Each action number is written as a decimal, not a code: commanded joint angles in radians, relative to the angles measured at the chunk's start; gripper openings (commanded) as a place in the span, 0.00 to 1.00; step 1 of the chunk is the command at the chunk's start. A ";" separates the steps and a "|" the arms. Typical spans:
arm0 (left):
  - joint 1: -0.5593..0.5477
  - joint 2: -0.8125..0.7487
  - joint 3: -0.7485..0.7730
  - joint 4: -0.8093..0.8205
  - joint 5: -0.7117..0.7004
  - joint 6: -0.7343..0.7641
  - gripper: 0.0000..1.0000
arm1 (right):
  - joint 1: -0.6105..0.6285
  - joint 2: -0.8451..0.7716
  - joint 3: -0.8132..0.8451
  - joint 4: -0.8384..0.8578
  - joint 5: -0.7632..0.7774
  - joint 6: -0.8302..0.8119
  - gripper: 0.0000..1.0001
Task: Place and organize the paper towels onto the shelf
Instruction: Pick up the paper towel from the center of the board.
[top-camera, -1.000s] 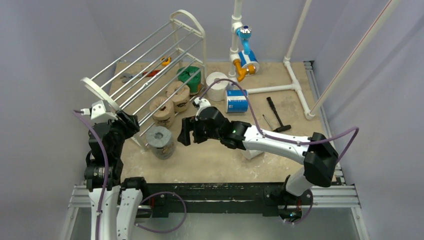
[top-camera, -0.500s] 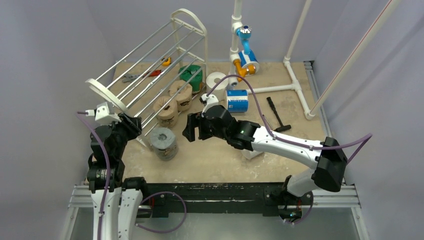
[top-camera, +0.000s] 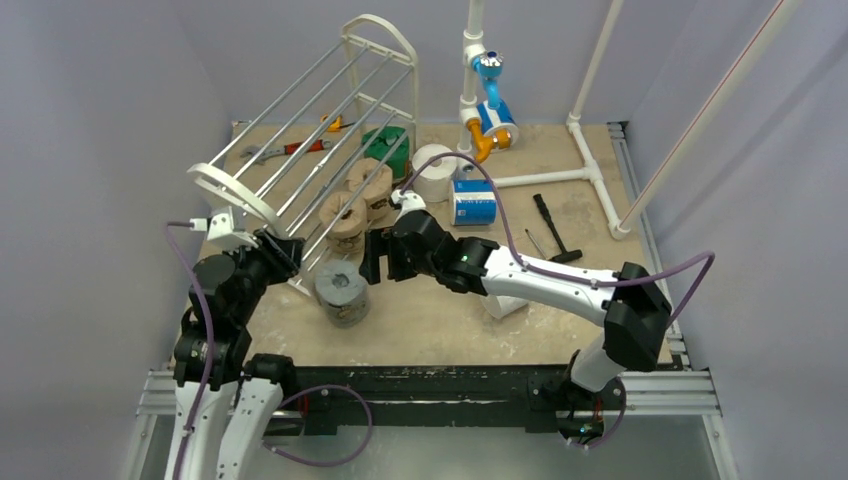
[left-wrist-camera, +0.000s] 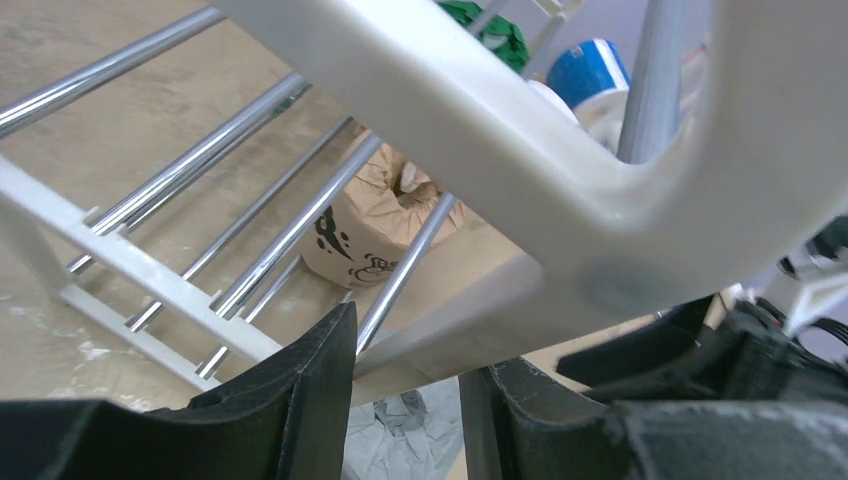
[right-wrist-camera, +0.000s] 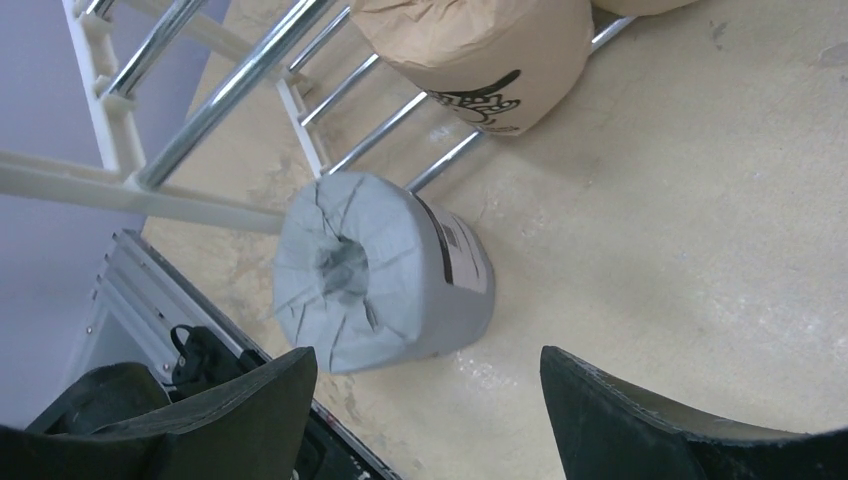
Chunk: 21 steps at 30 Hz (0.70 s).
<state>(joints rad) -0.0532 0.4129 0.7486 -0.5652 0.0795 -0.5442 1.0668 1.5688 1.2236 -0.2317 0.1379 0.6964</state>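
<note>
Holding the shelf (left-wrist-camera: 520, 110) by its near arched end with the left end effector (left-wrist-camera: 408, 370), clamped round the white frame bar. Over the last second, has carried that near end further across, leaving the shelf still tilted, with the far end seemingly down on the worktop (top-camera: 440, 320). Reads as righting or repositioning the shelf, a step needed before any placing. No tier level enough yet to take a roll, by my judgement.

Just off the shelf's near end: the grey roll (right-wrist-camera: 380, 270), on end with its core upward, a little further along than a second ago. Possibly nudged by the moving frame. Close to the lower rods, though whether touching cannot be told.

Just right of that roll, higher up: the right end effector (right-wrist-camera: 428, 365), fingers spread wide, gripping nothing, hovering much where it was. Probably lining up a first pick.

Nothing resting on the shelf's rods. Beneath the slanted rods, standing on the worktop: one tan printed roll (top-camera: 345, 222) and a second tan roll (top-camera: 368, 192). By the shelf's far end: a green roll (top-camera: 385, 150). Further out from that end: a white roll (top-camera: 432, 170) and a blue-white roll (top-camera: 472, 200).
</note>
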 joint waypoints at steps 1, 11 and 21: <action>-0.137 0.028 -0.018 0.028 -0.026 -0.146 0.30 | 0.004 0.033 0.057 0.004 -0.016 0.033 0.83; -0.203 0.020 -0.054 0.042 -0.043 -0.178 0.31 | 0.004 0.106 0.059 -0.025 -0.010 0.054 0.80; -0.301 0.028 -0.083 0.068 -0.076 -0.208 0.31 | 0.003 0.137 0.069 -0.010 -0.069 0.021 0.77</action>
<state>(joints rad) -0.3168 0.4252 0.6968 -0.4633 -0.0334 -0.6113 1.0668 1.7203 1.2453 -0.2623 0.1028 0.7353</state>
